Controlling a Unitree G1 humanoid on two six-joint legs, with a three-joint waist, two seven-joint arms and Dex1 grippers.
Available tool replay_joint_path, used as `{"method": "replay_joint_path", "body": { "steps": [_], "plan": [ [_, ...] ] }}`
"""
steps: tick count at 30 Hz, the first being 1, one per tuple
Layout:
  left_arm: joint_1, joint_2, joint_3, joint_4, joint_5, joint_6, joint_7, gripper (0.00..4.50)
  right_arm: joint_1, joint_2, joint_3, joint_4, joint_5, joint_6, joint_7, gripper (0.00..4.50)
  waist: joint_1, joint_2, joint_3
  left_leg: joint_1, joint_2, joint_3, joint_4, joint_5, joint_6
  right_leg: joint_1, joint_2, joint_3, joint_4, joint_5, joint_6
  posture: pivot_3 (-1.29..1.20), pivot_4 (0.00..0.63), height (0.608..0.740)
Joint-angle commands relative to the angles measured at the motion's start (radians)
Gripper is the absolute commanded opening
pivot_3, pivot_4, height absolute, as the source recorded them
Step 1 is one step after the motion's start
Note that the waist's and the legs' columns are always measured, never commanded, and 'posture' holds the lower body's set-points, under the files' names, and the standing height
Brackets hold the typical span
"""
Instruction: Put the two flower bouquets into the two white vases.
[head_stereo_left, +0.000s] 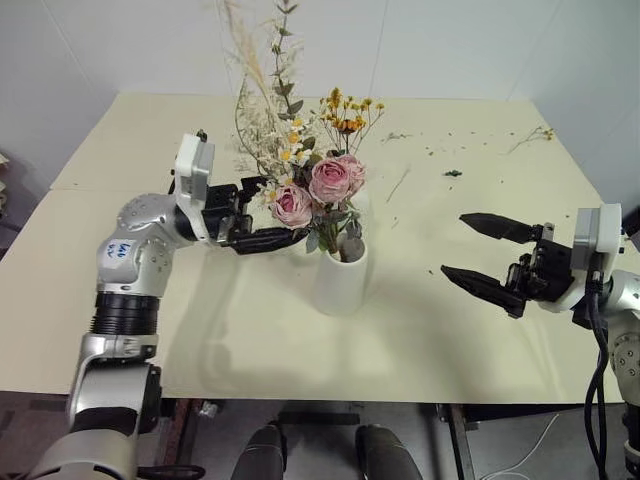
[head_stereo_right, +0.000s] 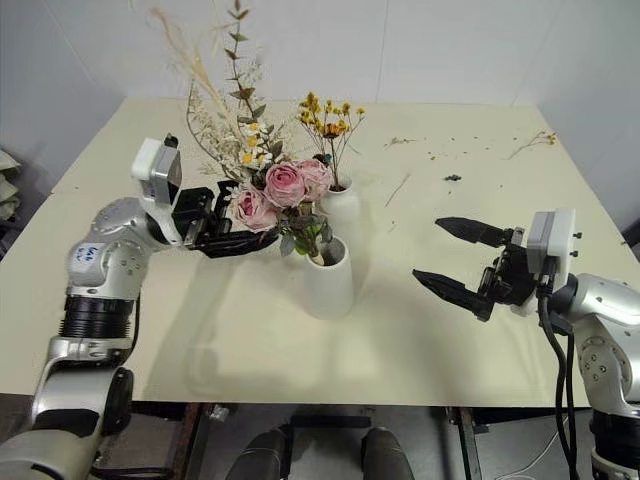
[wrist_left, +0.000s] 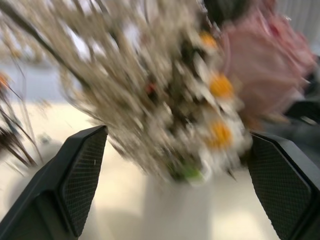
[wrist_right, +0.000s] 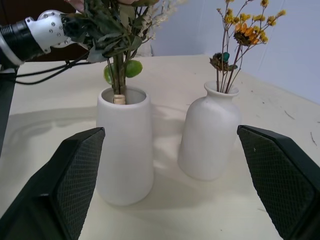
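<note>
1. Two grippers are in play: the left gripper (head_stereo_left: 262, 222) reaches in level from the left with its fingers spread wide, holding nothing; its tips lie just beside the rose heads, and whether they brush the blooms cannot be told.
2. Rose bunch (head_stereo_left: 320, 185) stands upright in the wide vase (head_stereo_left: 341, 282), stems down in the mouth, long axis near vertical, with the pale grasses and leaves fanning up and to the far left.
3. In the right wrist view the stems (wrist_right: 119, 75) drop straight into that vase, tied end resting at the rim.
4. Yellow sprig (head_stereo_left: 348, 112) stands upright in the bottle vase (head_stereo_right: 340, 208), just behind the wide vase and slightly right of it; the two vases are close but apart.
5. Right gripper (head_stereo_left: 480, 253) hovers well to the right of the vases, fingers wide apart and empty, pointing left towards them.
6. Table (head_stereo_left: 470, 340) has bare room on the near side, on the left, and between the vases and the right gripper.
7. Loose twigs (head_stereo_left: 452, 173) and crumbs lie scattered on the far right, towards that corner.
</note>
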Motion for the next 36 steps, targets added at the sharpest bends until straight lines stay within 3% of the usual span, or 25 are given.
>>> {"method": "replay_joint_path", "body": {
  "steps": [1,10,21,36],
  "plan": [
    [0.008,0.087,-0.032,-0.084,0.008,0.044,-0.104,4.47,-0.027,-0.024,-0.008,0.012,0.004,-0.014,0.036,4.50,-0.001,0.000,0.000,0.000,0.000,0.000,0.000,0.000,0.000,0.000,0.000,0.000,0.000,0.000,0.000,0.00,0.150,0.740],
    [0.052,0.172,0.004,0.000,0.081,-0.065,-0.118,4.47,-0.113,-0.049,0.033,0.085,0.003,0.029,0.110,4.50,0.000,0.001,0.000,0.000,0.000,0.000,0.000,0.000,0.000,0.000,0.000,0.000,0.000,0.000,-0.001,0.00,0.150,0.740],
    [0.301,0.282,0.171,-0.041,0.102,-0.156,-0.039,4.47,-0.174,-0.128,0.035,0.248,-0.073,-0.037,0.244,4.50,0.002,0.001,0.000,-0.002,0.001,0.001,-0.004,0.000,0.000,-0.005,-0.001,-0.001,0.002,-0.002,-0.003,0.00,0.150,0.740],
    [0.389,0.268,0.254,-0.084,0.079,-0.182,0.034,4.47,-0.222,-0.216,0.022,0.454,-0.186,-0.203,0.345,4.50,-0.001,0.001,0.000,-0.001,0.001,0.001,-0.005,0.000,0.000,-0.006,-0.001,-0.001,0.003,-0.002,-0.004,0.00,0.150,0.740]
  ]
}}
